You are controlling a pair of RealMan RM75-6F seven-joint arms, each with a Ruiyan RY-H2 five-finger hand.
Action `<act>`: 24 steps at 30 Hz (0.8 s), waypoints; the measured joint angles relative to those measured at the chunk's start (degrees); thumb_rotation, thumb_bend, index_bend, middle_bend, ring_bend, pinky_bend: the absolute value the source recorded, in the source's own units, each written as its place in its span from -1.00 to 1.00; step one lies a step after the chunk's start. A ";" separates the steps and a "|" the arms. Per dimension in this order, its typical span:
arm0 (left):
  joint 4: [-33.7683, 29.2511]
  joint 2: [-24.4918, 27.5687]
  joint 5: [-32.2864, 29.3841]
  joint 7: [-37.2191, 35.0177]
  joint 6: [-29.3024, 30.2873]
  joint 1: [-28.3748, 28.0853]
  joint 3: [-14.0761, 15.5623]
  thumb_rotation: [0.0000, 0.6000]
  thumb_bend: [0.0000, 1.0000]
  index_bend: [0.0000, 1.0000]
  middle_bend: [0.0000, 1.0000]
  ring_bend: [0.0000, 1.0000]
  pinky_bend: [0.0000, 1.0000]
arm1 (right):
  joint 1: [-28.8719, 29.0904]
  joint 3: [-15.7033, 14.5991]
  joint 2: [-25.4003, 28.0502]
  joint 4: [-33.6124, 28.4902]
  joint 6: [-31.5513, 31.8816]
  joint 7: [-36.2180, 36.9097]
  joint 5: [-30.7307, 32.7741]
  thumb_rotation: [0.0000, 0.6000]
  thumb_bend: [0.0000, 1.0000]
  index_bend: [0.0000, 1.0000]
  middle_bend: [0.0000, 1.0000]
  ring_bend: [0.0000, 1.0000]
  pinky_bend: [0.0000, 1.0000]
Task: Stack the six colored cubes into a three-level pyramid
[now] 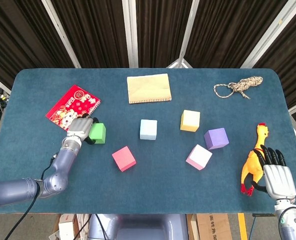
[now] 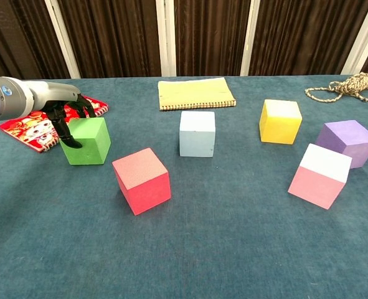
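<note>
Blue bench [image 1: 153, 192]. Far centre: tan notebook [image 1: 148, 88], lying flat. Far left: red picture book [image 1: 70, 105]. Far right: coiled rope [image 1: 239, 86]. Near right edge: yellow rubber chicken [image 1: 254, 161].

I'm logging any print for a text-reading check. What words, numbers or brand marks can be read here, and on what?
Red notebook: its cover carries cartoon figures and some gold marks, too small and blurred to read.
Tan notebook: plain cover, no text seen.
Cubes, rubber chicken, rope: no text seen.
</note>
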 measured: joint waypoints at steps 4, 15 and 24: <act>-0.46 0.25 0.36 0.17 0.63 -0.06 -0.24 1.00 -0.29 -0.35 -0.38 -0.84 -0.67 | 0.04 -0.14 -0.01 -0.06 -0.13 -0.05 -0.05 1.00 -0.62 -0.74 -0.91 -0.93 -1.00; -1.13 1.63 -0.10 -1.67 0.17 -0.67 -3.46 1.00 -0.27 -0.29 -0.34 -0.84 -0.66 | 0.03 0.05 -0.25 0.36 -0.15 -0.51 0.87 1.00 -0.62 -0.74 -0.91 -0.93 -1.00; 6.09 -0.19 -3.32 -2.19 -5.98 -4.44 -5.76 1.00 -0.27 -0.28 -0.33 -0.84 -0.66 | 0.43 0.75 -1.22 1.43 -0.82 -2.70 3.59 1.00 -0.62 -0.74 -0.91 -0.93 -1.00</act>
